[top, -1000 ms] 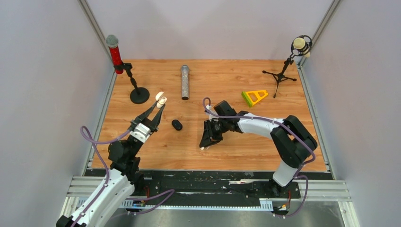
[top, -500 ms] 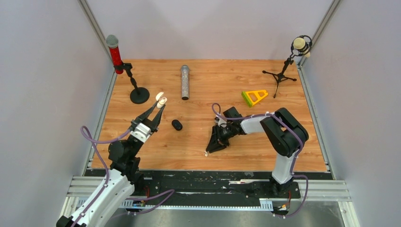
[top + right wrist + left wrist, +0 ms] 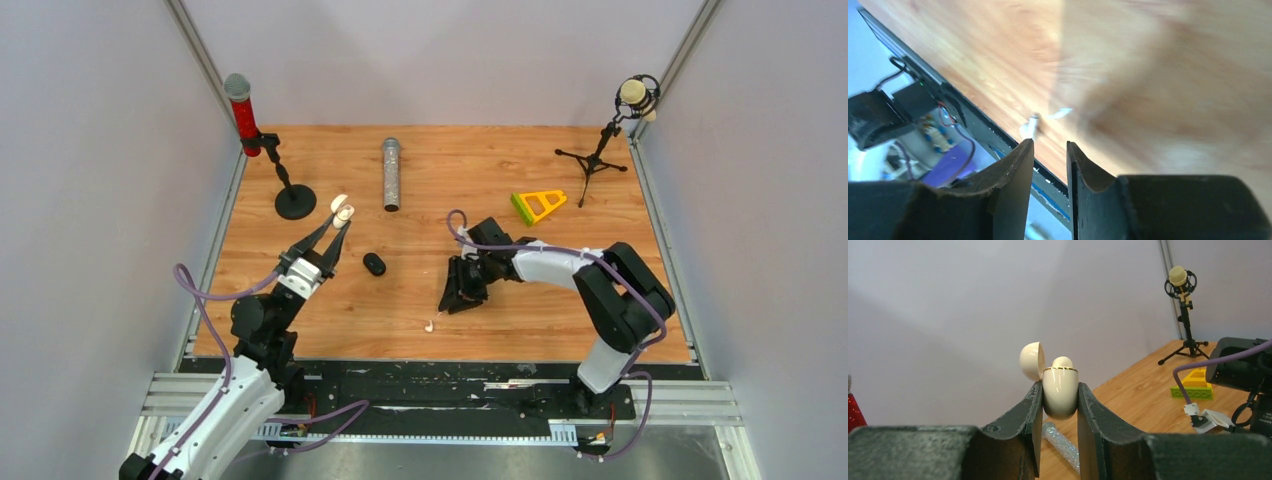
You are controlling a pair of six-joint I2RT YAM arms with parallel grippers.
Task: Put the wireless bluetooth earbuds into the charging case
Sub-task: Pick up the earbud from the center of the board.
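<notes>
A white earbud [image 3: 429, 325], small with a short stem, lies loose on the tabletop [image 3: 560, 320] near its front edge, a thin white sliver [image 3: 1060, 113] just beside it. The right claw [image 3: 455, 300] hangs near the earbud without touching it, jaws slightly apart and empty. Farther left lies a black oval thing [image 3: 374, 263]. The raised left claw [image 3: 338, 222] is clamped on a cream case [image 3: 1060, 395], its lid [image 3: 1030, 361] swung open and a rounded earbud [image 3: 1062, 361] poking out. Behind are a red microphone [image 3: 240, 103], a silver microphone [image 3: 390, 175] lying flat and a yellow-green block [image 3: 538, 205].

Silver microphone [image 3: 390, 175] lies between red microphone [image 3: 241, 112] and wedge [image 3: 538, 205].
</notes>
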